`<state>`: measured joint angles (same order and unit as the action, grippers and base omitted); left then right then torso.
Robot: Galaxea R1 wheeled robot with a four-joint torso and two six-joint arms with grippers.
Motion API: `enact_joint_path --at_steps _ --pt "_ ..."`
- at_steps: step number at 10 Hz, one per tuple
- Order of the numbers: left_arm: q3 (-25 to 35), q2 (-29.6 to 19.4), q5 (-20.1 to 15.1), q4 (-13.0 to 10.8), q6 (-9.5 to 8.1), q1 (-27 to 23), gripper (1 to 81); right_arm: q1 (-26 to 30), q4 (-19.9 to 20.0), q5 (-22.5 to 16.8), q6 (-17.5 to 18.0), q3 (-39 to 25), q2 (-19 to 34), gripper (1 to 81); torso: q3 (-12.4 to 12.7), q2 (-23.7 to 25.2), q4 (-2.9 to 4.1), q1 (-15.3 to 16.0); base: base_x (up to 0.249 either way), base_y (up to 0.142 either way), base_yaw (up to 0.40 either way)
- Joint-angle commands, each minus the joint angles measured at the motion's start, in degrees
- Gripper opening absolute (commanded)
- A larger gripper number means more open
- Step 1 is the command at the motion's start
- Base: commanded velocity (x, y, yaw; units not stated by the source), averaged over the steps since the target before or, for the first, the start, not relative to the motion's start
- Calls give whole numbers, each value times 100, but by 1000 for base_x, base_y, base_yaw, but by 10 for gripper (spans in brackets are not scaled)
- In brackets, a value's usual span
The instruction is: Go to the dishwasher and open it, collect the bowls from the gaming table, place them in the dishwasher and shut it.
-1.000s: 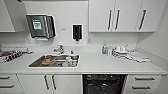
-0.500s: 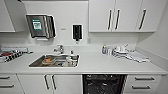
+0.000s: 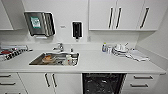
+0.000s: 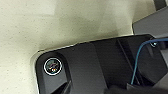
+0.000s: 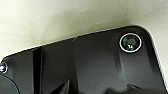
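The dishwasher (image 3: pixel 103 83) sat under the white countertop (image 3: pixel 100 63), below and to the right of the steel sink (image 3: pixel 53 59). Its opening showed dark, with what looked like wire racks inside, so I judged the door already down, though the door itself lay below the picture's edge. No bowls could be made out apart from dishes blurred in the sink, and the gaming table was elsewhere.

Neither wrist view showed fingers: both looked past the robot's own dark plate onto pale speckled floor, so I cannot tell whether either gripper was clenched, released or grasping anything.

The main risk, as I judged it, was the lowered door. If the base drove or turned close to the dishwasher, it could strike the door, which the head camera did not cover.

The countertop was smooth and white, running wall to wall. To the right of the sink stood a small bottle (image 3: pixel 104 47), stacked white dishes (image 3: pixel 120 48) and a cloth (image 3: pixel 137 55). Above the sink hung a steel paper-towel dispenser (image 3: pixel 40 23) and a black soap dispenser (image 3: pixel 76 30), with white wall cupboards (image 3: pixel 120 15) further right.
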<state>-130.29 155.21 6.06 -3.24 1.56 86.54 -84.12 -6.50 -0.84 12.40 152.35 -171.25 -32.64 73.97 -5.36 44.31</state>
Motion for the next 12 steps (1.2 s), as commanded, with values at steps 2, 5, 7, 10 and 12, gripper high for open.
enact_joint_path --at_steps 2,5,7,10,12 --pt "-453 230 -272 34 11 -265 811 215 -36 -198 -36 330 -201 811 0 -750 0 -485 0 0 0" --pt "-664 371 -281 25 11 -265 811 171 -27 -39 -18 321 -193 811 538 -1307 0 -839 0 0 0" --pt "-665 380 -281 25 11 -265 811 188 -27 -30 -18 321 -192 811 743 -1712 0 -1104 0 0 0" --pt "-673 415 -289 26 11 -265 811 232 -27 -30 -9 321 -192 811 614 -2256 0 -1462 0 0 0" --pt "-743 476 -289 34 11 -265 811 267 -18 -39 -9 312 -184 811 632 -2643 0 -1716 0 0 0"
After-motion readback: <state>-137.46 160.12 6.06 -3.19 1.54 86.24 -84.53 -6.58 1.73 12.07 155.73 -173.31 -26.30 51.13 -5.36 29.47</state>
